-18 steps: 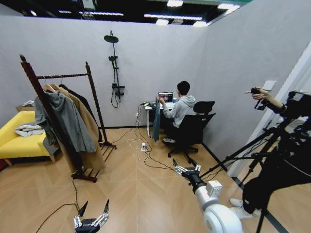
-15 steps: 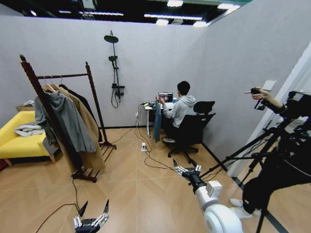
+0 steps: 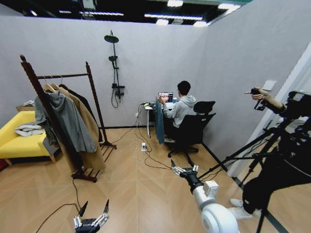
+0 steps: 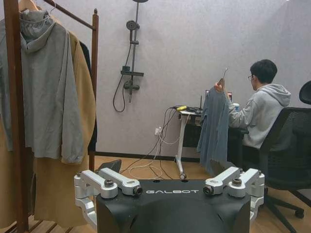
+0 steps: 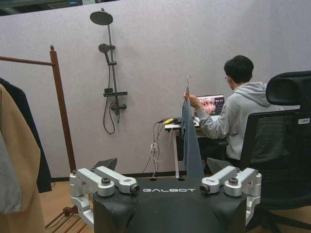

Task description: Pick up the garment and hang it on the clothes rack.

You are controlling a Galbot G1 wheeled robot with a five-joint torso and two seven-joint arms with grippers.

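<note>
Teal garment (image 3: 159, 122) hanging; rack (image 3: 57, 114) upright.

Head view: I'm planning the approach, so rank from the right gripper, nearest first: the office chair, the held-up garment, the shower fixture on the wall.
From the right gripper, low and right of centre:
1. Office chair, just beyond it, with a person seated in it.
2. Garment, farther back, held up by that person's hand beside the desk.
3. Shower fixture, on the back wall, farthest.
</note>
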